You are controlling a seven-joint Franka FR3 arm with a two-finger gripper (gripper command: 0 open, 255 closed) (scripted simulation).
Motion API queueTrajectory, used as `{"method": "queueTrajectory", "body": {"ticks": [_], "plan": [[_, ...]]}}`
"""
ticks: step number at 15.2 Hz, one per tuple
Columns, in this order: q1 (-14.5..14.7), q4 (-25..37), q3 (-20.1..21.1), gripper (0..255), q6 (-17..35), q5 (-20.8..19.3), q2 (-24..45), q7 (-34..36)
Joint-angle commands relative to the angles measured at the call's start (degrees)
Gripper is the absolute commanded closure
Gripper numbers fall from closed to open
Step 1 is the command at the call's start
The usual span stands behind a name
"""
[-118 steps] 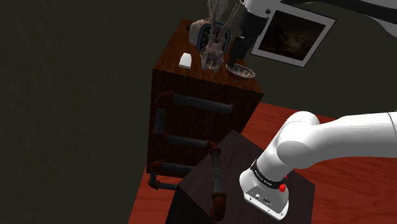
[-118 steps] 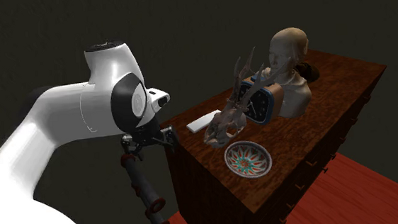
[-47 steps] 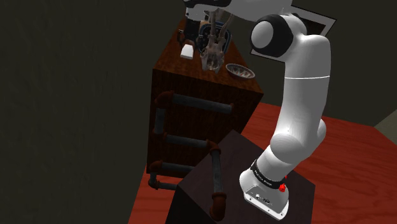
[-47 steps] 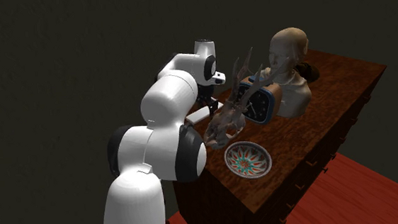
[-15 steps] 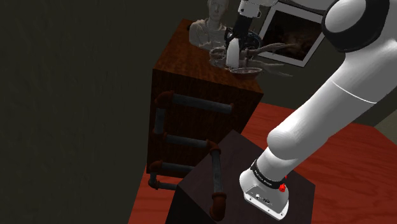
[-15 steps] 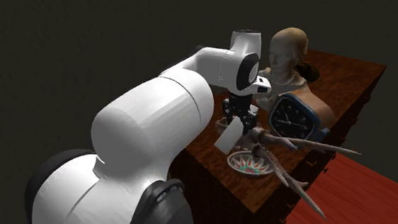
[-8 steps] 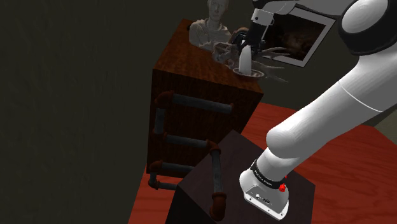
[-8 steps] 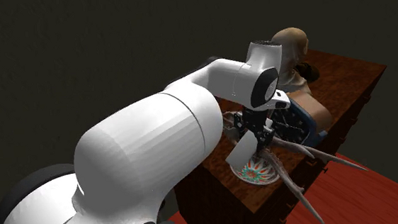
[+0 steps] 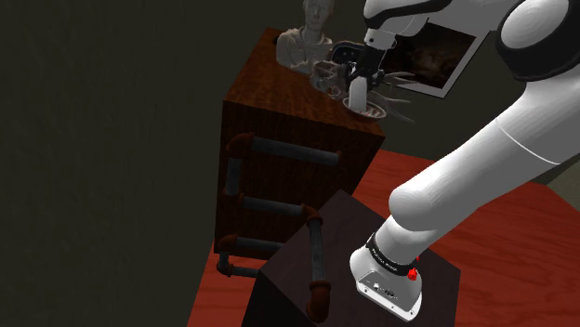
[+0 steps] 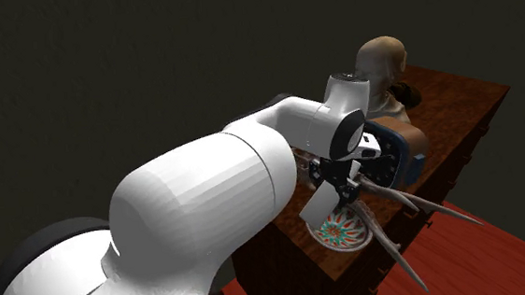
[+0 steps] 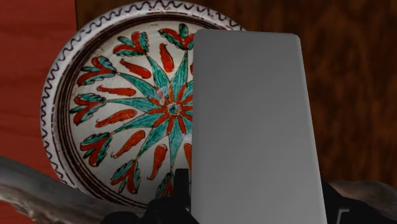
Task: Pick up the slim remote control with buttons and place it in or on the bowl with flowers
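A dark wooden cabinet (image 9: 279,121) is being shown beneath the gripper (image 10: 333,189). A blue-rimmed clock (image 10: 389,157) is being seen just beside the gripper, with a pale bust (image 10: 382,64) being shown farther off, beyond the clock. Antler-like branches (image 10: 414,201) are being seen lying close by the gripper, reaching past the cabinet's edge.

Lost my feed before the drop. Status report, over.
Black gripper shut on flat grey remote. Remote hangs over red-and-teal flowered bowl, not yet released. Pale antler-like branches lie by the bowl's rim, close to gripper.
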Motion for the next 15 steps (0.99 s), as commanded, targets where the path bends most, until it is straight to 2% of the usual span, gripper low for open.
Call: {"method": "queueTrajectory", "body": {"ticks": [1, 3, 11, 12, 15], "plan": [[0.1, -1.6, 0.1, 255, 1.4, 0.1, 0.8, 0.2], [0.0, -3.3, 0.0, 255, 3.4, 0.1, 1.1, 0.2], [0.2, -3.3, -0.2, 255, 3.4, 0.1, 1.1, 0.2], [0.3, -2.9, -0.1, 0, 3.2, 0.1, 1.3, 0.3], [0.0, -3.3, -0.4, 0, 3.1, 0.0, 0.8, -0.1]]}}
